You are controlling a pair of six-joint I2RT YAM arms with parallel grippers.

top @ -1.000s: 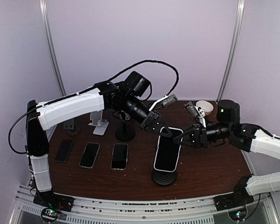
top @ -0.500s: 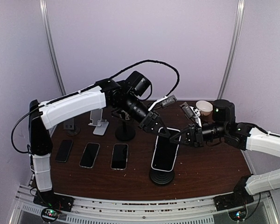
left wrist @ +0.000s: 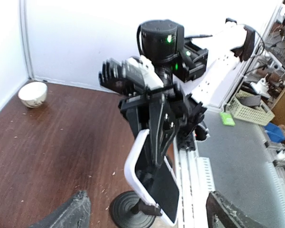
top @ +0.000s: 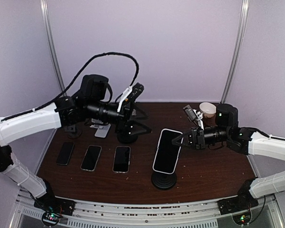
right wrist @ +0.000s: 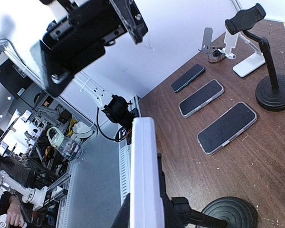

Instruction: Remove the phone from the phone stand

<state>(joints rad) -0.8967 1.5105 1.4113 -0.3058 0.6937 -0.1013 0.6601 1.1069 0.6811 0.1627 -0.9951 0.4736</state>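
The phone [top: 167, 150], in a white case with a dark screen, stands tilted on a black phone stand with a round base [top: 164, 180] at the middle right of the table. My right gripper [top: 182, 139] is shut on the phone's upper right edge. In the right wrist view the phone's white edge [right wrist: 145, 166] runs between the fingers [right wrist: 121, 217]. My left gripper [top: 135, 121] hangs open well to the left of the phone, holding nothing. The left wrist view shows the phone [left wrist: 152, 183] and stand base [left wrist: 128, 211] ahead of its spread fingers [left wrist: 69, 213].
Three phones [top: 91, 157] lie flat in a row at the front left. A second black stand [top: 128, 137] and a white stand [top: 102, 128] are behind them. A white cup [top: 208, 109] sits at the back right.
My left gripper has opened, let go of the phone's top and pulled back to the left. My right gripper has closed on the phone's right edge and holds it.
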